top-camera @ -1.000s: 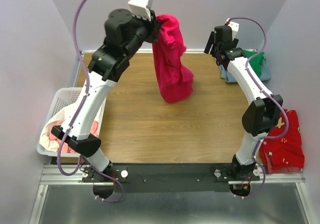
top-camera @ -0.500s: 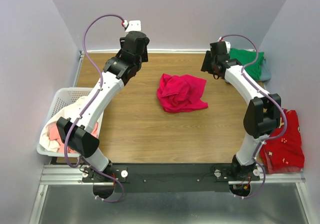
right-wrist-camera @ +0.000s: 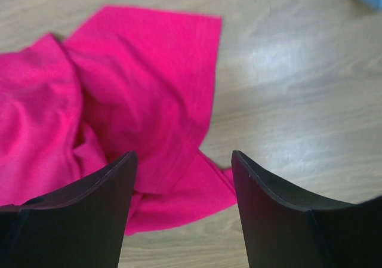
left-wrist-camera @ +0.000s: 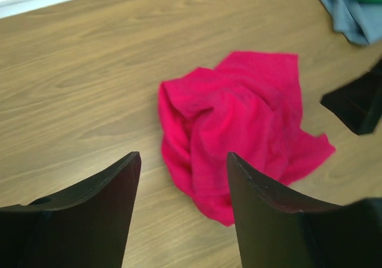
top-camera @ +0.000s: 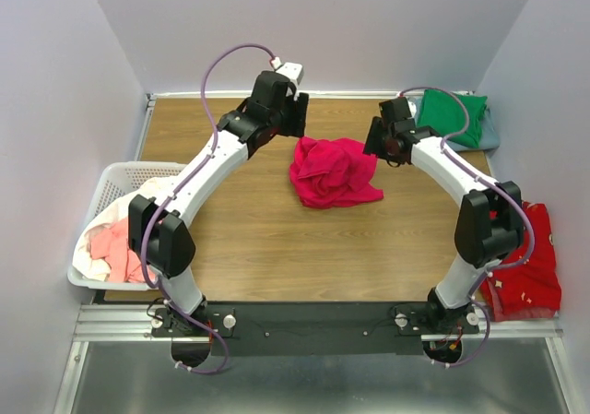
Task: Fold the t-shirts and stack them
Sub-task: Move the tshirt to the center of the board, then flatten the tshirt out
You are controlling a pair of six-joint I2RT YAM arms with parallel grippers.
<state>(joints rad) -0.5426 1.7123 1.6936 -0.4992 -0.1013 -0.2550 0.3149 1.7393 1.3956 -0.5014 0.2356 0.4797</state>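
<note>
At the table's near-left corner, the white lattice basket (top-camera: 111,170) holds salmon-pink cloth (top-camera: 112,245) and white cloth (top-camera: 89,266). Past the table's middle, the crimson-pink t-shirt (top-camera: 332,172) lies in a crumpled, creased heap. The left gripper (left-wrist-camera: 182,156) and the right gripper (right-wrist-camera: 182,154) hang over it from either side, fingers spread and holding nothing. In the far-right corner a green t-shirt (top-camera: 447,117) lies on a grey-blue t-shirt (top-camera: 491,137).

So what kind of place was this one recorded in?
Probably a lab test cell, not a home: plain walls box in a wooden table, two robot arms are bolted to a metal rail at its near edge, and a crimson t-shirt lies crumpled mid-table.
</note>
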